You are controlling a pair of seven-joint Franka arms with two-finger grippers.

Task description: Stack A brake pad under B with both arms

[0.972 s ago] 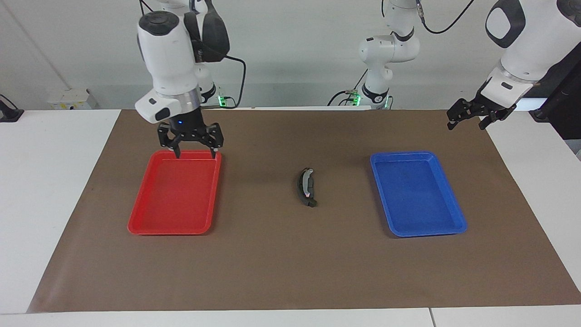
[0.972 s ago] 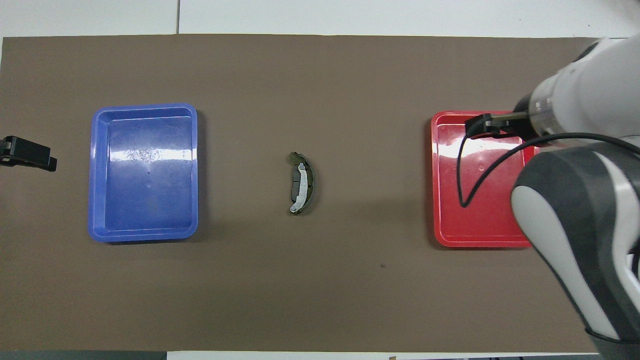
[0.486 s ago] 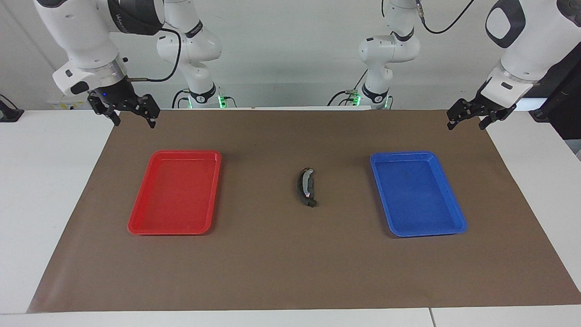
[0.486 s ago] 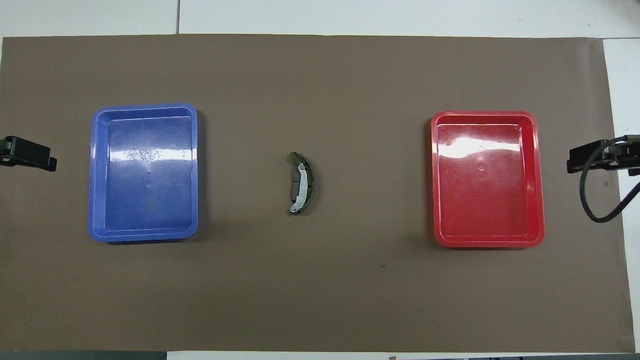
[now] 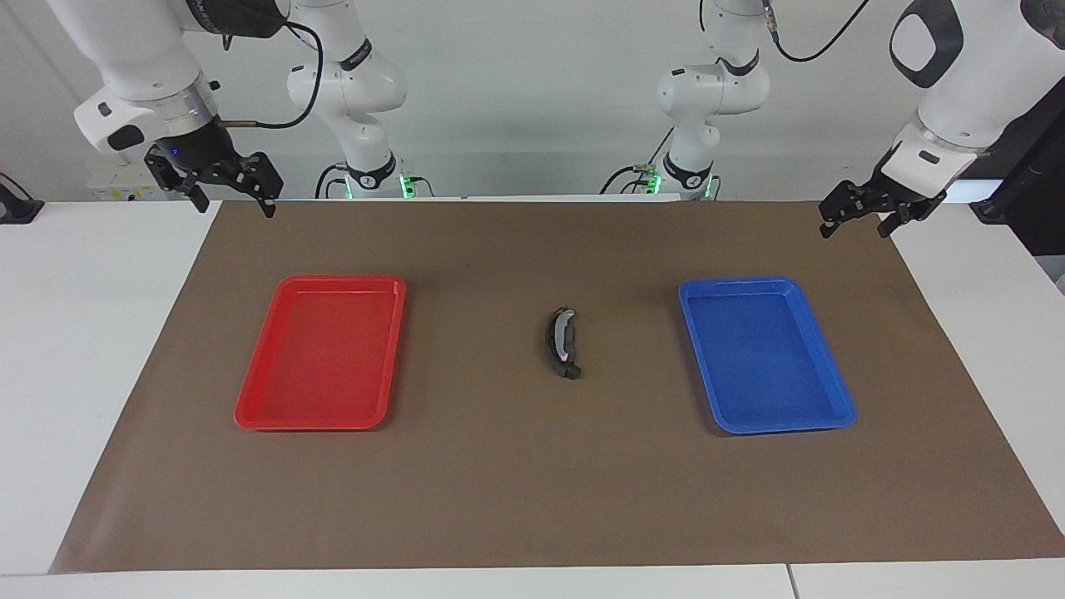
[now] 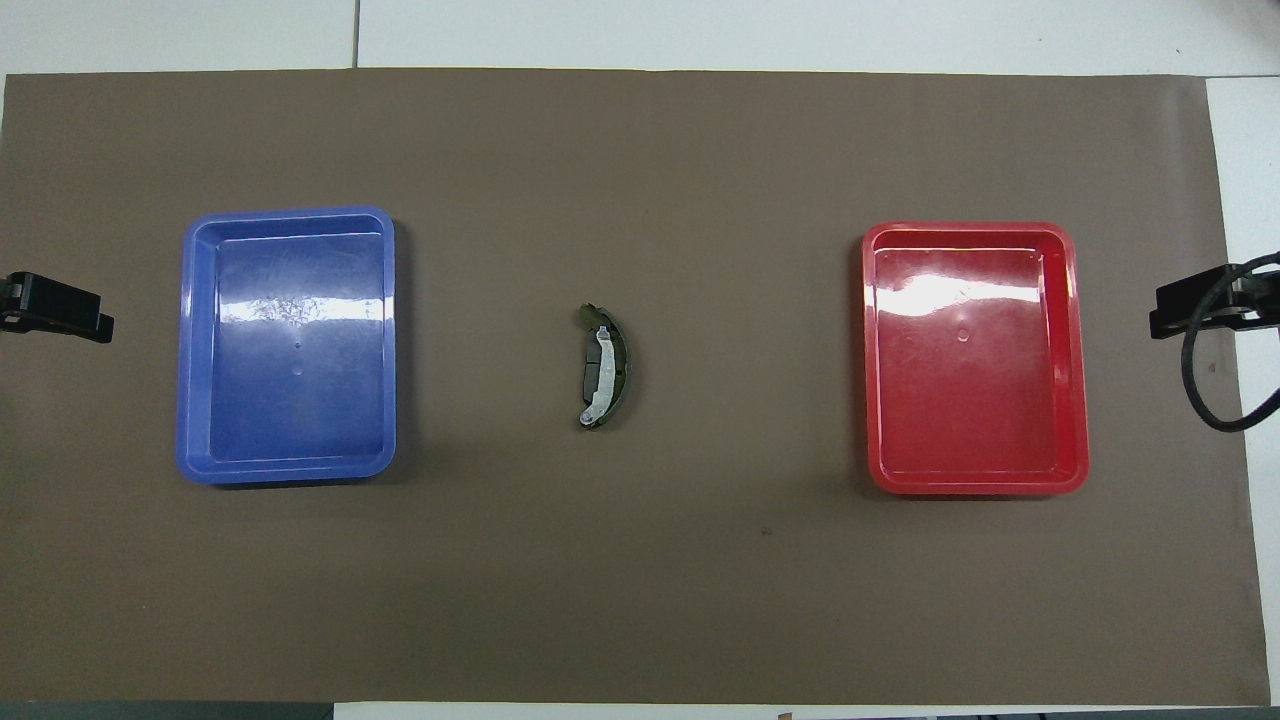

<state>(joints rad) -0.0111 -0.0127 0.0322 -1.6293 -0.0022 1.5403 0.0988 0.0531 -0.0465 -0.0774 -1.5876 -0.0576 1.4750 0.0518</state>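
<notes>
B (image 5: 562, 343) lies between red tray (image 5: 320, 353) and blue tray (image 5: 765, 358); left end effector (image 5: 857, 218) and right end effector (image 5: 223, 190) hang wide, empty.

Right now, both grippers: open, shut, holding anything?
Left gripper: jaws open, empty, above the mat's edge near the blue tray.
Right gripper: jaws open, empty, raised at the mat's short edge.

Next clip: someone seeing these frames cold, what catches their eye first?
Two bright trays on the brown mat: a red tray toward the right arm's end and a blue tray toward the left arm's end, both empty. Between them lies the crescent brake shoe, silvery strip up, alone on the mat. The right claw and left claw hang open over the mat's short edges.
</notes>
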